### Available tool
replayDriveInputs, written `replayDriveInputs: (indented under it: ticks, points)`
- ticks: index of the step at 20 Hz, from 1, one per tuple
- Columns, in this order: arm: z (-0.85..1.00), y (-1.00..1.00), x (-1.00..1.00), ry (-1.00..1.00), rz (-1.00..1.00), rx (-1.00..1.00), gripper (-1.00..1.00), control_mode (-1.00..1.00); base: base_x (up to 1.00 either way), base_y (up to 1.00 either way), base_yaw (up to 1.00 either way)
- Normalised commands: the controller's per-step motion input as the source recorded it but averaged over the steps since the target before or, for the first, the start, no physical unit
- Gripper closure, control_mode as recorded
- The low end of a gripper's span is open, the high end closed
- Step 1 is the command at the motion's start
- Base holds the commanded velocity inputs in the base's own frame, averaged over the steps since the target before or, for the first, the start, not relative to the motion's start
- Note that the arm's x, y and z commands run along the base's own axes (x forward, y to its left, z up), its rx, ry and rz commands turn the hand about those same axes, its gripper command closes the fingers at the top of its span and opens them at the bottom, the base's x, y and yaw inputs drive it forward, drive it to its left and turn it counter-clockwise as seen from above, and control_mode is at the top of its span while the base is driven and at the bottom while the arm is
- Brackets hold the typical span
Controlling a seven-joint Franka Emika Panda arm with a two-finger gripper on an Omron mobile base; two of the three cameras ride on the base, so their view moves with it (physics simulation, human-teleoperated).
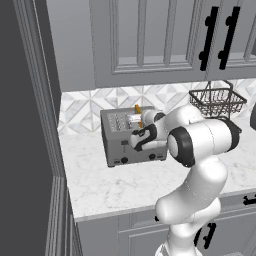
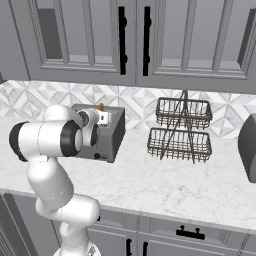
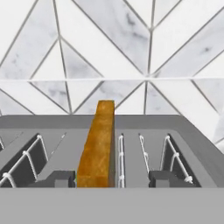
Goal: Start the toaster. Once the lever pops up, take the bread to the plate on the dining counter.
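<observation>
The grey metal toaster point(image 1: 120, 145) stands on the kitchen counter against the tiled wall. The bread point(image 3: 98, 148) stands upright in one of its slots, and its orange-tan crust edge point(image 1: 138, 108) pokes out above the top. My gripper point(image 3: 110, 179) is open just over the toaster top, with one dark fingertip point(image 3: 57, 178) on each side of the slice and not touching it. From the right base view, the hand point(image 2: 101, 118) hovers over the toaster point(image 2: 111, 135), with the bread point(image 2: 100, 106) just behind it. The plate and the dining counter are out of view.
A two-tier wire basket rack point(image 2: 180, 132) stands to the right of the toaster. A grey appliance point(image 2: 248, 147) sits at the far right edge. Upper cabinets point(image 1: 150, 40) hang above, and a tall dark panel point(image 1: 25, 125) closes the left side. White marble counter point(image 1: 115, 185) runs in front.
</observation>
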Motion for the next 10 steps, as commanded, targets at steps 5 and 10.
replayDriveInputs:
  ticks: [5,10]
  points:
    - [0.0,0.0,0.0,0.0,0.0,0.0,1.0,-1.0,0.0,0.0,0.0]
    - [0.02,0.0,0.0,0.0,0.0,0.0,1.0,-1.0,0.0,0.0,0.0]
